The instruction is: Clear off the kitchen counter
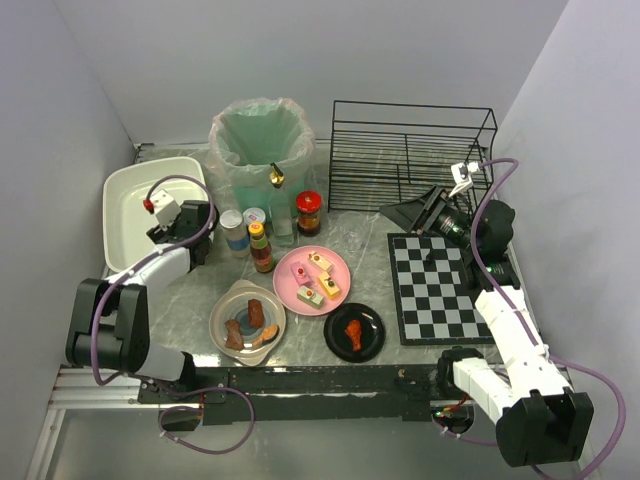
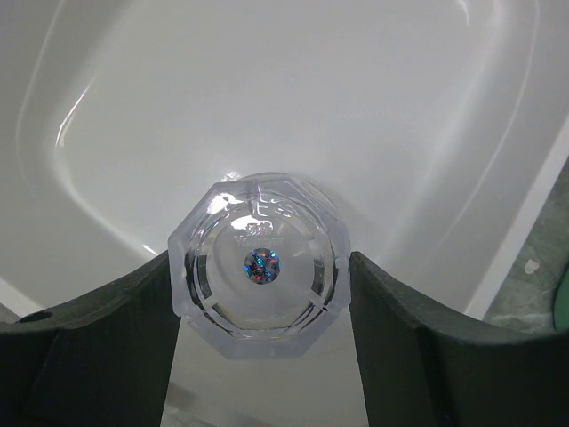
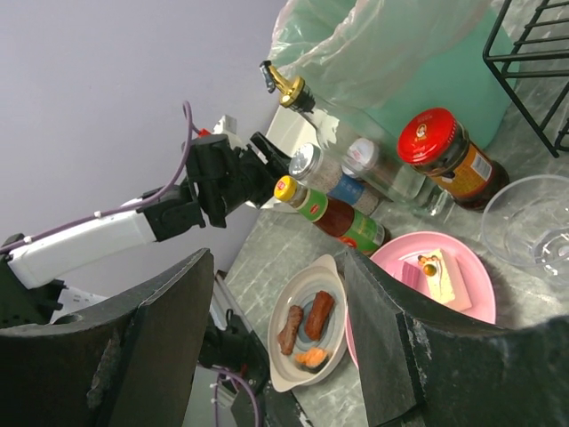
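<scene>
The grey marble kitchen counter (image 1: pixel 372 250) carries a pink plate of cake pieces (image 1: pixel 312 280), a beige bowl of sausages (image 1: pixel 247 320) and a black plate with a chicken leg (image 1: pixel 354 332). Behind them stand a sauce bottle (image 1: pixel 260 247), a red-lidded jar (image 1: pixel 309 212) and two shakers (image 1: pixel 233 232). My left gripper (image 1: pixel 185 225) hangs over the white tub (image 1: pixel 130 200), shut on a clear faceted glass (image 2: pixel 258 294) seen bottom-on above the tub floor (image 2: pixel 267 89). My right gripper (image 1: pixel 425 210) is raised at the back right, open and empty (image 3: pixel 277 267).
A bagged bin (image 1: pixel 262 140) and a black wire rack (image 1: pixel 410 150) stand at the back. The checkered mat (image 1: pixel 435 290) lies on the right with a small dark piece (image 1: pixel 430 257) on it. Another clear glass (image 3: pixel 533 222) sits beside the pink plate.
</scene>
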Tool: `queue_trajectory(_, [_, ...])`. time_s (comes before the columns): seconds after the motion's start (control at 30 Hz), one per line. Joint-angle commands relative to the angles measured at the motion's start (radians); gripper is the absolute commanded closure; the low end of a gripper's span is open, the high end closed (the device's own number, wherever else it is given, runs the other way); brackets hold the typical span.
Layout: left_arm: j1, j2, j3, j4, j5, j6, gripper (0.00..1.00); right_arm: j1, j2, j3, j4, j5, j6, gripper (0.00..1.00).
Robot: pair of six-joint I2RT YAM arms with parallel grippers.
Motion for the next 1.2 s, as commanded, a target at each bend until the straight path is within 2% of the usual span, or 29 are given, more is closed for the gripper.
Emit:
queue_trajectory(0.0, [0.016, 0.004, 0.052, 0.061, 0.016, 0.019, 0.69, 0.002, -0.003, 0.000, 0.009, -0.005, -0.026, 0.33])
queue_trajectory(0.13, [0.018, -0.001, 0.049, 0.076, 0.028, 0.030, 0.50, 0.002, 0.000, -0.002, 0.006, -0.005, -0.028, 0.33])
queue_trajectory(0.27, [0.019, 0.005, 0.053, 0.076, 0.035, 0.034, 0.39, 0.002, 0.005, 0.001, -0.002, -0.005, -0.035, 0.33])
queue_trajectory(0.7, [0.025, 0.032, 0.076, 0.028, 0.042, 0.025, 0.20, 0.002, 0.000, 0.001, -0.017, -0.001, -0.044, 0.33])
queue_trajectory(0.9, [0.027, 0.042, 0.076, 0.016, 0.047, 0.020, 0.16, 0.002, 0.000, -0.004, -0.022, 0.002, -0.044, 0.33])
queue_trajectory(1.03, [0.027, 0.035, 0.087, -0.018, 0.035, 0.011, 0.01, 0.001, 0.002, -0.005, -0.030, 0.009, -0.052, 0.33])
queue_trajectory(1.17, [0.027, -0.031, 0.119, -0.083, 0.022, 0.008, 0.01, 0.002, 0.012, 0.000, -0.071, 0.030, -0.067, 0.33])
